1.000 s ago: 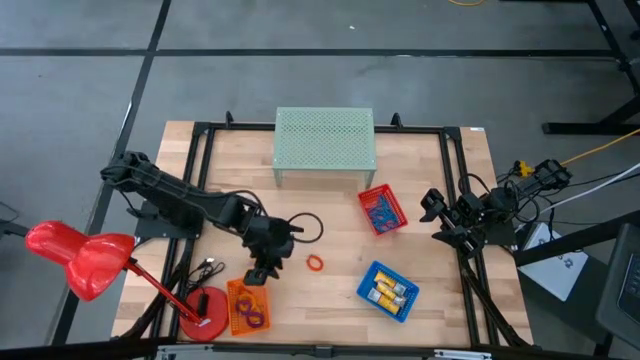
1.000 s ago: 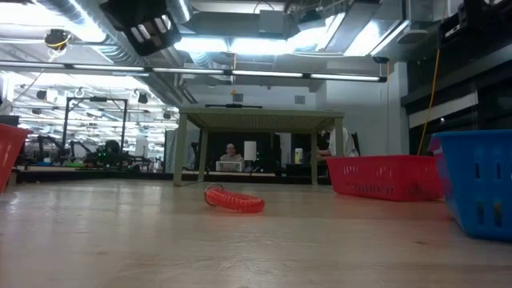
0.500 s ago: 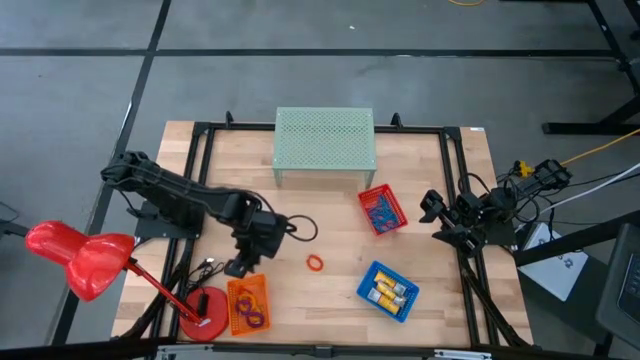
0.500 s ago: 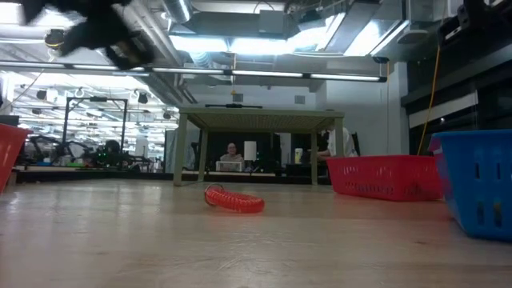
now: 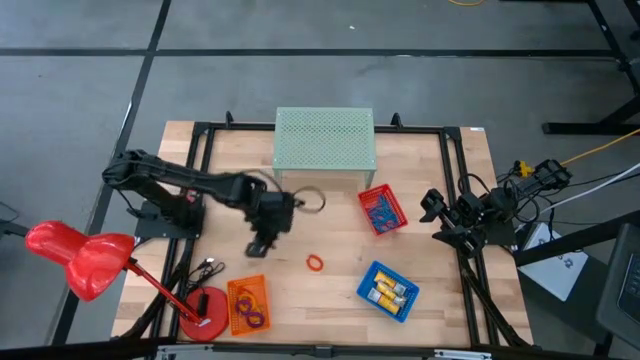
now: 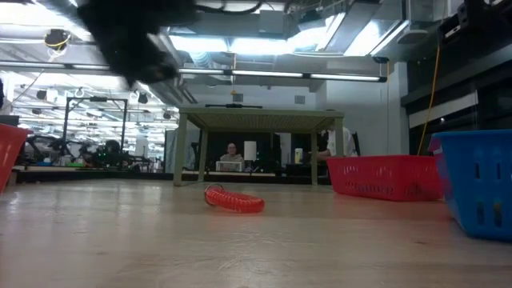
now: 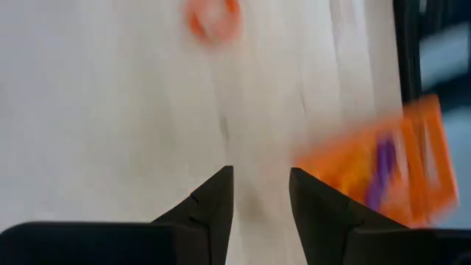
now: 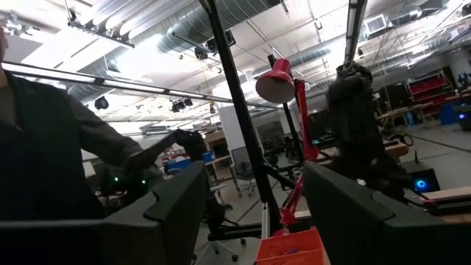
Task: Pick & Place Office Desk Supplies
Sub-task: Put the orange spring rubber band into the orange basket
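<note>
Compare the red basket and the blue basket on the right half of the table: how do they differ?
The red basket holds small blue clips; the blue basket holds yellow-and-silver blocks. The red basket sits farther back, just in front of the green mesh shelf; the blue basket lies nearer the front edge. The red basket looks a bit smaller than the blue one. Both are perforated plastic, rectangular, upright and skewed to the table's edges.
</note>
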{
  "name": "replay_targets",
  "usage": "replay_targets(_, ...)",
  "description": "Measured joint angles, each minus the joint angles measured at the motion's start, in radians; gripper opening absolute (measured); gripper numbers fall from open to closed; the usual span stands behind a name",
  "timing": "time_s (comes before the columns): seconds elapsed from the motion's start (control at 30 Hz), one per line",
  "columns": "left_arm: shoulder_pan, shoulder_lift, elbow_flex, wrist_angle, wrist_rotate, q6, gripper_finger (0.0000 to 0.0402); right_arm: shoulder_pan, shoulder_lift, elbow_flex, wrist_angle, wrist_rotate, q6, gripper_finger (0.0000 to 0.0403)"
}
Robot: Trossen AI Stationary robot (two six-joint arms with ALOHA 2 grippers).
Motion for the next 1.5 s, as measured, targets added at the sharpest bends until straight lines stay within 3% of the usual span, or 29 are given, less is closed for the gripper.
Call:
replay_targets(0.17, 0.075, 0.028, 0.001, 0.267, -0.016, -0.071, 0.0127, 0.000, 0.000, 0.000, 0.000, 0.001, 0.000, 0.0229)
replay_targets(0.33, 0.050, 0.110, 0.007, 0.404, -0.072, -0.144, 0.0127, 0.000, 0.000, 0.000, 0.000, 0.003, 0.000, 0.0229)
replay_targets(0.43, 0.023, 0.179, 0.027, 0.414, -0.131, -0.147, 0.0127, 0.000, 0.000, 0.000, 0.000, 0.003, 0.000, 0.0229)
replay_targets(0.57, -0.012, 0.257, 0.076, 0.423, -0.132, -0.114, 0.0127, 0.000, 0.000, 0.000, -0.001, 0.003, 0.000, 0.0229)
replay_targets(0.97, -0.112, 0.439, 0.317, 0.268, -0.228, 0.209, 0.0127, 0.000, 0.000, 0.000, -0.022, 0.003, 0.016, 0.0229)
replay_targets(1.5, -0.151, 0.523, 0.327, 0.193, -0.235, 0.317, 0.0127, 0.000, 0.000, 0.000, -0.042, 0.009, 0.023, 0.0229)
